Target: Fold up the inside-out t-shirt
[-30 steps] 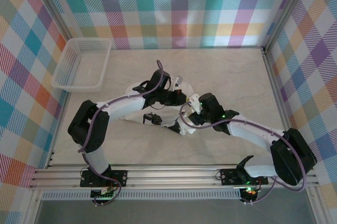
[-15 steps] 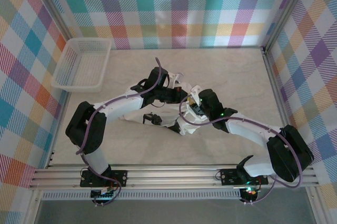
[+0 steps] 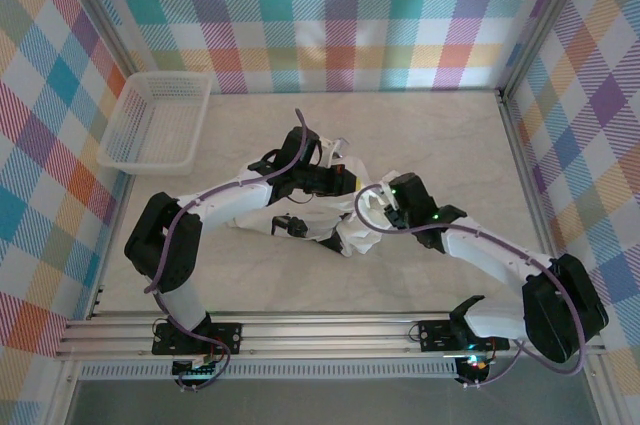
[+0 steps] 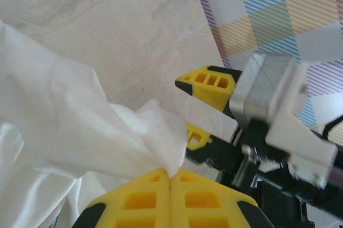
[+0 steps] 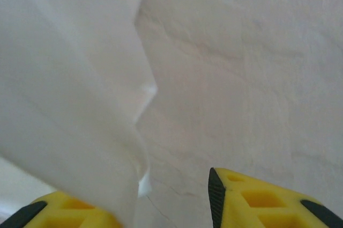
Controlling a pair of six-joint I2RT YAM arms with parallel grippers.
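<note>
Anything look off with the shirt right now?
The t-shirt is a crumpled heap mid-table, not spread flat. The left gripper pinches a peak of it; the right gripper is open, with cloth draped over one finger.

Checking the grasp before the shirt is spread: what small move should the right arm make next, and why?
Probably ease the right gripper sideways onto the t-shirt fold. Its jaws stand open with fabric against only one finger, while the left gripper is shut on a pinch of cloth.
</note>
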